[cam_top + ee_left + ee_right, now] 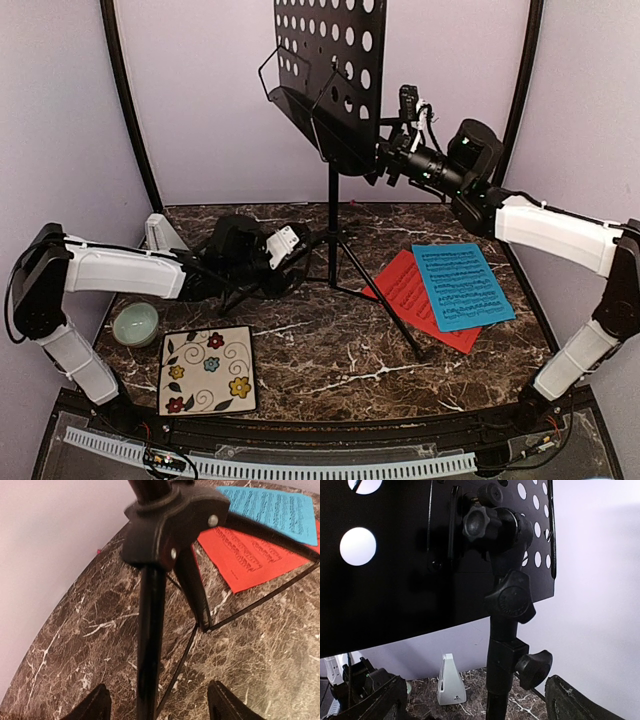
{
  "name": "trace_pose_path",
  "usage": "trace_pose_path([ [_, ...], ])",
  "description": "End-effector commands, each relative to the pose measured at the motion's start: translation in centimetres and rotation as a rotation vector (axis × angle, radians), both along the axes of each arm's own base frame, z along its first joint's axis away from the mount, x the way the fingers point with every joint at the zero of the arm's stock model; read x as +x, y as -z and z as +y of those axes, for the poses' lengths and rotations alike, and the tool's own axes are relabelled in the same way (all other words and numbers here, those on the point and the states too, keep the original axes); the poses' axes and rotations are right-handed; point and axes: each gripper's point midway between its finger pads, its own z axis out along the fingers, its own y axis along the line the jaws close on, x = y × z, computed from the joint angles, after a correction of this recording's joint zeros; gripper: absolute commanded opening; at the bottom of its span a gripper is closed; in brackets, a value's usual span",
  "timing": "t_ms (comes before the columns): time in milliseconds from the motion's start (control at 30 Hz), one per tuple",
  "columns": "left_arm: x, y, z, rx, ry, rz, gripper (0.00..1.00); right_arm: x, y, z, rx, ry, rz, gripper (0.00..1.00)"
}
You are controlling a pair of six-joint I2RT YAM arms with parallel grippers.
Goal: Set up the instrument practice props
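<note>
One dark marble table [340, 370] carries everything. Biggest on it is the black music stand [333, 215]. It stands upright toward 12 o'clock from the table's middle, its perforated desk tilted high overhead and its thin tripod legs splayed on the marble.

The right gripper [388, 160] comes in from 3 o'clock at the level of the desk's lower edge. In its wrist view its fingers [372, 700] stand wide apart on either side of the pole, just below the clamp knobs. They hold nothing, and it is unclear whether either touches the pole.

The left gripper [292, 268] lies low at 9 o'clock of the stand's foot. Its fingers [95, 705] are also spread wide, with one tripod leg running between them, unpinched.

The blue sheet [462, 285] lies flat at 3 o'clock, overlapping the right part of the red sheet [400, 290], which lies near a tripod leg. A floral tile [207, 370] lies at 7 o'clock. A pale green bowl [135, 323] sits just beside the tile's far left corner, at 8 o'clock. The small whitish metronome [160, 232] stands upright at 10 o'clock, by the left wall.
</note>
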Motion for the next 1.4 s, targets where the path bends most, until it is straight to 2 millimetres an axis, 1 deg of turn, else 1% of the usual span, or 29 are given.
trace_pose_path([
  [0, -1.9, -4.7, -0.5, -0.130, 0.083, -0.007, 0.71, -1.0, -1.2, -0.9, 0.037, 0.005, -0.028, 0.97],
  [100, -2.7, -7.1, -1.1, -0.217, 0.148, 0.013, 0.73, -1.2, -0.4, -1.2, 0.026, 0.011, -0.006, 0.98],
  [200, -2.4, -9.7, -1.9, -0.304, 0.199, 0.002, 0.73, -1.7, 0.2, -1.6, 0.030, 0.012, 0.015, 0.99],
  [267, -1.8, -11.0, -2.6, -0.345, 0.221, -0.011, 0.72, -2.1, 1.3, -2.0, 0.021, 0.012, 0.043, 1.00],
  [367, -0.4, -12.6, -3.7, -0.399, 0.244, -0.012, 0.68, -2.9, 1.8, -2.8, 0.024, 0.017, 0.061, 0.99],
  [467, 0.9, -13.9, -4.3, -0.485, 0.274, 0.004, 0.65, -3.8, 2.3, -3.8, 0.027, 0.034, 0.074, 1.00],
  [533, 1.6, -14.5, -4.6, -0.544, 0.313, 0.015, 0.64, -4.4, 2.4, -4.6, 0.029, 0.048, 0.078, 1.00],
  [567, 1.5, -14.9, -4.9, -0.560, 0.345, 0.020, 0.63, -4.7, 2.5, -4.9, 0.028, 0.054, 0.081, 1.00],
  [600, 1.6, -14.7, -5.4, -0.565, 0.375, 0.032, 0.63, -5.0, 2.5, -5.2, 0.030, 0.062, 0.082, 1.00],
  [700, 1.1, -14.6, -7.1, -0.583, 0.479, 0.078, 0.61, -5.4, 2.6, -6.2, 0.029, 0.087, 0.086, 1.00],
  [833, 1.4, -14.4, -8.6, -0.598, 0.554, 0.111, 0.60, -6.0, 2.5, -7.3, 0.054, 0.110, 0.101, 1.00],
  [1000, 1.4, -15.1, -10.1, -0.626, 0.662, 0.142, 0.59, -7.0, 2.2, -8.0, 0.082, 0.102, 0.112, 1.00],
  [1067, 1.8, -15.3, -10.5, -0.634, 0.675, 0.142, 0.56, -7.2, 2.1, -8.1, 0.079, 0.104, 0.112, 1.00],
  [1200, 2.4, -15.1, -11.1, -0.634, 0.706, 0.144, 0.51, -7.4, 1.9, -8.6, 0.084, 0.118, 0.109, 1.00],
  [1267, 2.5, -15.1, -11.3, -0.639, 0.729, 0.144, 0.47, -7.5, 1.7, -8.7, 0.090, 0.120, 0.107, 1.00],
  [1367, 2.4, -15.1, -11.5, -0.656, 0.768, 0.145, 0.38, -7.6, 1.6, -8.8, 0.084, 0.122, 0.107, 1.00],
])
